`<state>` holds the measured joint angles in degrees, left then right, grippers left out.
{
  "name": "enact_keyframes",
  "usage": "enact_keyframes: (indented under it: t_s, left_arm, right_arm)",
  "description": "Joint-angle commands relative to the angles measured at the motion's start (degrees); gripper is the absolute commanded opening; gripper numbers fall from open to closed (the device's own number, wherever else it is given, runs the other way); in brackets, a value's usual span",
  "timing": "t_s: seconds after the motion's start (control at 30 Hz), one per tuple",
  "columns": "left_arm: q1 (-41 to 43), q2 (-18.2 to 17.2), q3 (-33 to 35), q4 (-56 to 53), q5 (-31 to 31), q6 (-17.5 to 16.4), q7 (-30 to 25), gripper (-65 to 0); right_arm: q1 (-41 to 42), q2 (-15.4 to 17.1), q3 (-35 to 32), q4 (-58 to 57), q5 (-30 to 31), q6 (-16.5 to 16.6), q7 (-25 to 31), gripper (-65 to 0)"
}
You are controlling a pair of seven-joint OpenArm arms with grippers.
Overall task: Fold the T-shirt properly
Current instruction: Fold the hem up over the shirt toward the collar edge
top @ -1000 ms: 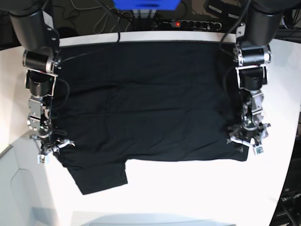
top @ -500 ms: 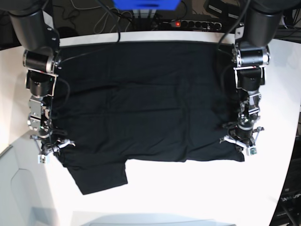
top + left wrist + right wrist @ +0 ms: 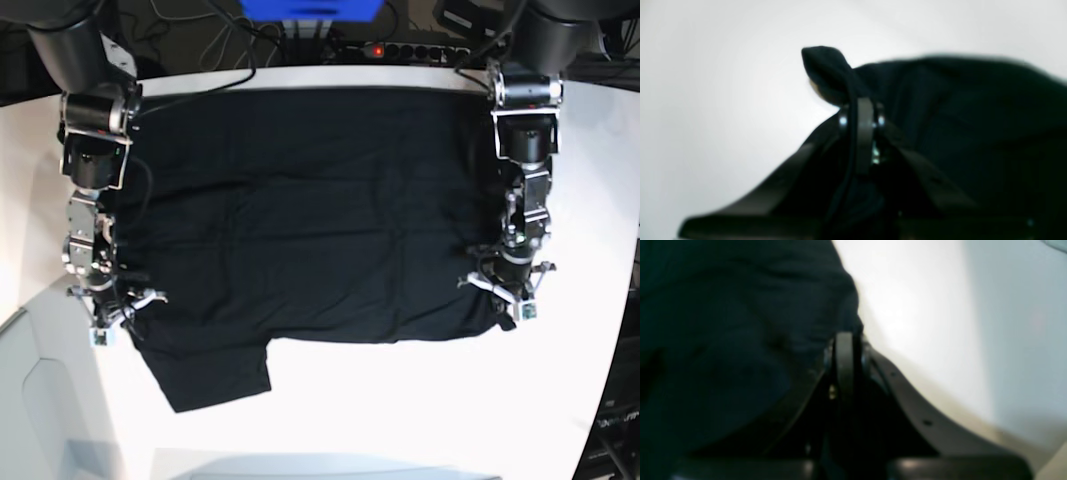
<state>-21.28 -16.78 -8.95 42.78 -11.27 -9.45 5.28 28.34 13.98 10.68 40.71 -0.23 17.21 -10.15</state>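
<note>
1. Black shirt [image 3: 310,220] lies spread flat on the white table [image 3: 420,410] — between both grippers.
2. Left gripper [image 3: 507,291] pinches its corner [image 3: 826,71].
3. Right gripper [image 3: 118,310] — pinching the edge beside it.

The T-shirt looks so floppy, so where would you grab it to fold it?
At its near edge, one hand per side, coming in from outside. The T-shirt lies flat, so only its edges offer something to pinch; the left gripper and right gripper each appear shut on cloth there.
</note>
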Motion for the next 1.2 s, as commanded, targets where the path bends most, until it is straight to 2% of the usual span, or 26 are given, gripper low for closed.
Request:
enact_keyframes:
  t_s: [0.0,0.13,0.3,0.43,0.63,0.83,1.17]
  left_arm:
    - [-1.7,-0.8,-1.8,3.2,-0.2,0.1,-0.8,-65.0]
    - [1.3,0.6,-7.6,10.8,0.2,-0.2,4.0,-65.0]
    - [3.7,0.6,-9.8,17.4,-0.1,-0.4,7.7,-65.0]
    - [6.6,0.6,-10.2,23.0,-0.2,-0.3,10.2,-65.0]
    - [13.0,1.9,-16.1,31.5,-0.2,-0.6,13.0,-65.0]
    - [17.7,2.0,-17.5,33.0,-0.2,-0.6,13.0,-65.0]
    - [24.7,3.6,-17.5,32.6,-0.2,-0.6,13.0,-64.8]
  right_arm:
    - [1.9,0.8,0.3,2.1,0.4,0.0,1.8,-65.0]
    - [-0.3,0.9,0.4,7.5,0.5,0.1,1.8,-65.0]
    - [-4.6,1.0,0.4,15.9,0.5,0.1,1.7,-65.0]
    - [-9.7,1.4,1.3,25.6,0.5,0.2,-2.1,-65.0]
    - [-20.1,1.5,6.2,39.9,0.6,0.3,-4.9,-65.0]
    - [-28.4,1.6,7.0,43.4,0.6,0.3,-4.6,-65.0]
    - [-31.5,1.4,6.7,43.2,0.6,0.3,-4.5,-65.0]
